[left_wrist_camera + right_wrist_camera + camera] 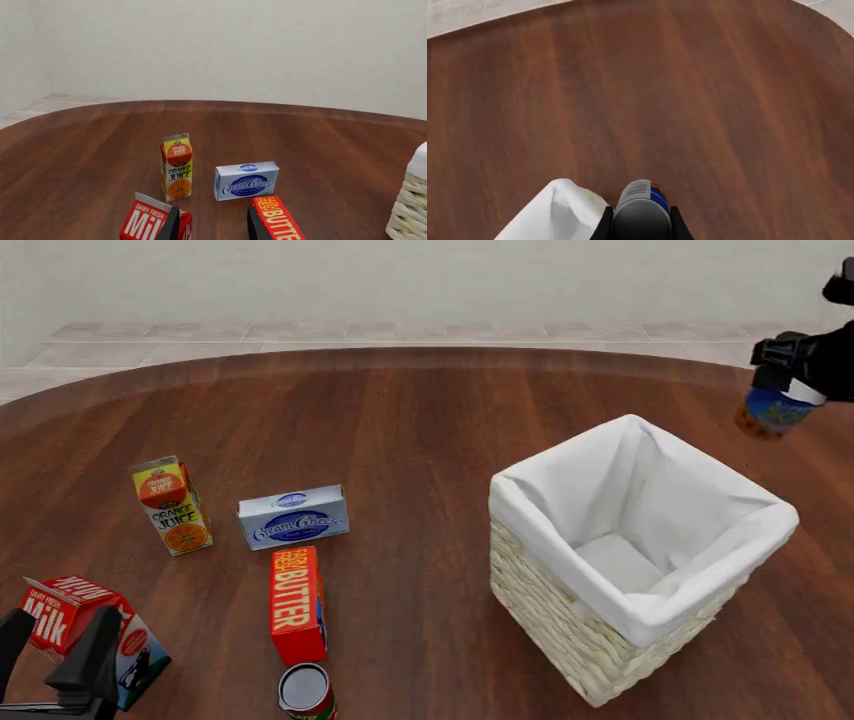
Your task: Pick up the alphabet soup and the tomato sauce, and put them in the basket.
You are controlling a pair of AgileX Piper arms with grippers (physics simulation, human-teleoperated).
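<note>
Front view: the alphabet soup (778,408) is held aloft by the right gripper (787,390), beyond the basket's (627,615) far right corner.

The right jaws are pinched on the can, which is seen clear of the desk (400,430). The tomato sauce (306,690) stands at the near edge, just below the butter box (296,602). The left gripper (212,227) is seen with jaws spread, empty, near the milk carton (83,625). The orange juice (171,505) and cream cheese (294,516) stand farther back.

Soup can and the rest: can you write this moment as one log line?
right end effector: holds alphabet soup aloft beyond basket | left end effector: open, empty | tomato sauce: on table | basket: empty
</note>
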